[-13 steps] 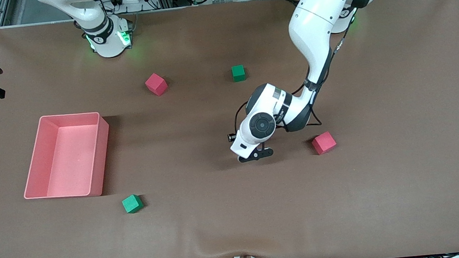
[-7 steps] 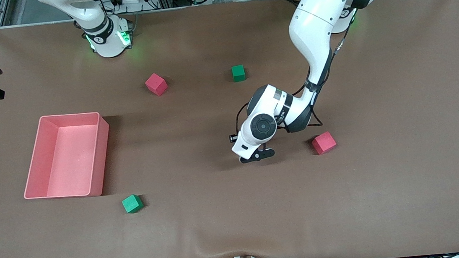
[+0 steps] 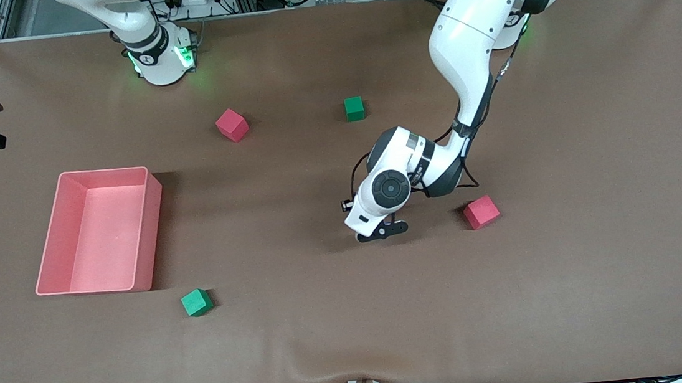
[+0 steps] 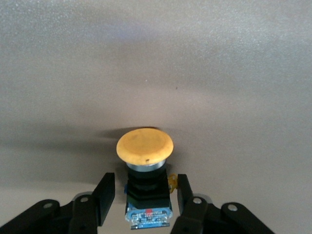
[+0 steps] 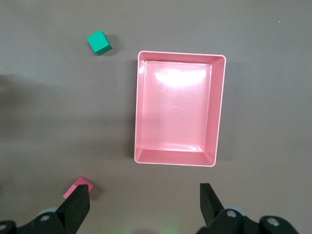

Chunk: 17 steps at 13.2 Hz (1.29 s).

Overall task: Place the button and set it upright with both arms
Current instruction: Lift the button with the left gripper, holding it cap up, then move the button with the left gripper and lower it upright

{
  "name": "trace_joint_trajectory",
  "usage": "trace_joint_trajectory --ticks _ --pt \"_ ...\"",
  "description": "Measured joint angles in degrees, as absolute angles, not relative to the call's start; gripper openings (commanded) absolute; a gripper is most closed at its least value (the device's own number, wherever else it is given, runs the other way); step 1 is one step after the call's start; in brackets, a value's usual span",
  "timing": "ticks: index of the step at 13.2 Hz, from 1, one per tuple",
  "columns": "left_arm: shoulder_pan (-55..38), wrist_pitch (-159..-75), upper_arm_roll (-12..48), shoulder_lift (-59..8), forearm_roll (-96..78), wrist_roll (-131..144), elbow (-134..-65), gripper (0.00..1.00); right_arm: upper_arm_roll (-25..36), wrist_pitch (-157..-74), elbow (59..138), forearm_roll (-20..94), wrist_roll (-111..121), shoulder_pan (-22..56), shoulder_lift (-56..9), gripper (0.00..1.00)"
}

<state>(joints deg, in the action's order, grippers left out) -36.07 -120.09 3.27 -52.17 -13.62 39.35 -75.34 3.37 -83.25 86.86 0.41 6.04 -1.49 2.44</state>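
At the middle of the table, low on the brown mat (image 3: 572,257): left gripper (image 3: 382,231) (image 4: 144,195), partly closed. Brackets the black body of the button (image 4: 145,146) with a finger on each side, slim gaps showing, not clamping. Orange cap pointing away from the wrist. Sits well away from a red cube (image 3: 481,212), which lies toward the left arm's end. Over the pink tray (image 5: 214,107), right gripper (image 5: 144,204) waits high, spread wide, gripping nothing. Green cube (image 5: 99,42) lies near the tray.
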Motion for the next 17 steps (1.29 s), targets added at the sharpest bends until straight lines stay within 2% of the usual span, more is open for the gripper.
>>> trace_joint_trajectory --ticks 1,2,11,17 --pt "-36.1 -120.1 3.3 -52.2 -13.6 39.4 -75.3 0.05 3.4 -83.5 86.9 0.4 6.0 -1.5 2.4 1.00" --pt "-36.1 -120.1 3.3 -52.2 -13.6 39.3 -75.3 0.00 3.3 -83.8 86.9 0.4 6.0 -1.5 2.3 1.00" --pt "-37.0 -120.0 3.3 -49.4 -11.8 40.5 -73.5 0.00 2.8 -84.1 86.2 0.5 6.1 -1.5 2.3 1.00" --pt "-45.3 -119.7 3.4 -46.7 7.6 68.7 -73.5 0.00 2.5 -84.1 86.2 0.7 6.1 -1.4 2.3 1.00"
